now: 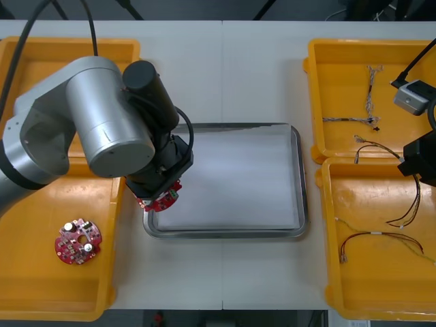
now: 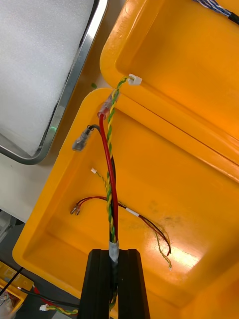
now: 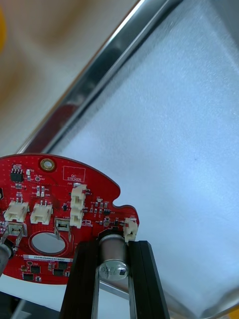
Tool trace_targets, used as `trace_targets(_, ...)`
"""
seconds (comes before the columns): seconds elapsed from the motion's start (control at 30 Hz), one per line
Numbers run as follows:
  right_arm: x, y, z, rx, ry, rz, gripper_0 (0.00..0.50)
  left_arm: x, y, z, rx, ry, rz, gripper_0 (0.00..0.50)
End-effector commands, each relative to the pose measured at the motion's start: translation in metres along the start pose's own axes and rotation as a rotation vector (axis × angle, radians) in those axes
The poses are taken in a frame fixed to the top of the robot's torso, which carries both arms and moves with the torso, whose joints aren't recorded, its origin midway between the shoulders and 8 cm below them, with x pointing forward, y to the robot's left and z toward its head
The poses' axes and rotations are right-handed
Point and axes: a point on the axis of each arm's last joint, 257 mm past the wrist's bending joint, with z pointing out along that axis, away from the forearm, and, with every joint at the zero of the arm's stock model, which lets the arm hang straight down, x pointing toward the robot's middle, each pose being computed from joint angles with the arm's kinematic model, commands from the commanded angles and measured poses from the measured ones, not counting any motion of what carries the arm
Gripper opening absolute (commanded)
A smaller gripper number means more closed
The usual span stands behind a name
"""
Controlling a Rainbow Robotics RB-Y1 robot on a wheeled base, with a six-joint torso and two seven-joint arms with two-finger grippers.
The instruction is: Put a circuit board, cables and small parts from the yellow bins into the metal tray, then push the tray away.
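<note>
The round red circuit board (image 1: 162, 199) hangs left of centre in the front view, over the lower-left corner of the metal tray (image 1: 300, 178). It straddles the tray's rim, close beside the inner wall of the lower-left yellow bin (image 1: 41, 286). From the board toward the right of the frame, the tray's white lining (image 3: 174, 144) lies bare all the way to the far rim. Narrow strips of table (image 1: 225, 75) separate the tray from the bins on each side.

The left gripper (image 3: 113, 249) has its black fingers (image 3: 84, 279) closed narrowly on a metal cylinder standing on the board's edge, and so carries the board. A second circuit board (image 1: 78, 240) lies flat in the lower-left bin.

At the right edge of the frame, the right gripper (image 2: 113, 261) hovers above the lower-right yellow bin (image 2: 189, 199). Its fingers are pinched together on a cable bundle (image 2: 110, 189) of red, black and twisted yellow-green wires. The bundle's free ends dangle near the bin's inner rim. A loose red cable (image 2: 149, 224) rests on that bin's floor.
</note>
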Motion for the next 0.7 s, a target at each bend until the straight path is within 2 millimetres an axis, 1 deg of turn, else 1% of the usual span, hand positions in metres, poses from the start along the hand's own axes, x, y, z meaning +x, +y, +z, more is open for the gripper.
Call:
trace_targets(0.03, -0.013, -0.005, -0.018, 0.042, -0.048, -0.041, 0.000, 0.020, -0.032, 0.003, 0.042, -0.017, 0.059, 0.000)
trace_targets(0.13, -0.013, -0.005, -0.018, 0.042, -0.048, -0.041, 0.000, 0.027, -0.035, 0.012, 0.040, -0.036, 0.070, 0.000)
trace_targets(0.33, -0.013, -0.005, -0.018, 0.042, -0.048, -0.041, 0.000, 0.039, -0.031, 0.029, 0.016, -0.034, 0.075, 0.000)
trace_targets(0.5, -0.013, -0.005, -0.018, 0.042, -0.048, -0.041, 0.000, 0.045, -0.028, 0.031, 0.007, -0.020, 0.072, 0.000)
trace_targets(0.7, -0.013, -0.005, -0.018, 0.042, -0.048, -0.041, 0.000, 0.052, -0.031, 0.033, 0.009, 0.001, 0.060, 0.000)
